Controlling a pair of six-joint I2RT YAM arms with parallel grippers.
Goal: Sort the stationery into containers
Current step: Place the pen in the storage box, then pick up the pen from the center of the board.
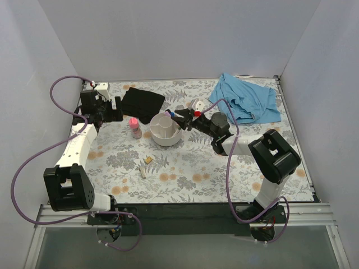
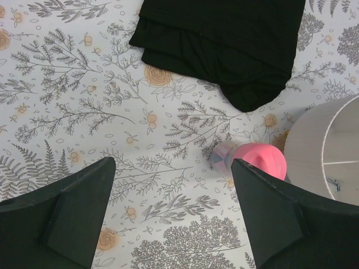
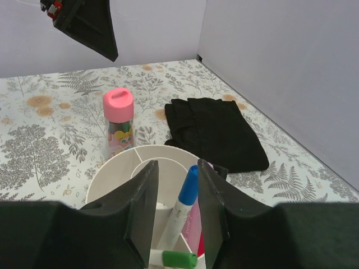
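Note:
The white compartment bowl (image 1: 166, 132) stands mid-table. In the right wrist view its rim (image 3: 112, 168) is just beyond my right gripper (image 3: 176, 168), which is open over the near side of the bowl. A blue-capped white pen (image 3: 189, 185) leans upright in the bowl, in line with the gap between the jaws. A green-capped pen (image 3: 174, 259) and a pink tube (image 3: 193, 227) are also in it. The pink-capped bottle (image 1: 135, 128) stands left of the bowl. My left gripper (image 2: 173, 168) is open and empty above the table, with the bottle (image 2: 259, 159) beside its right finger. Tan pieces (image 1: 146, 163) lie in front of the bowl.
A flat black cloth (image 1: 143, 103) lies behind the bottle and shows in the left wrist view (image 2: 224, 45). A blue cloth (image 1: 247, 98) lies at the back right. White walls close in the table at the back and on both sides.

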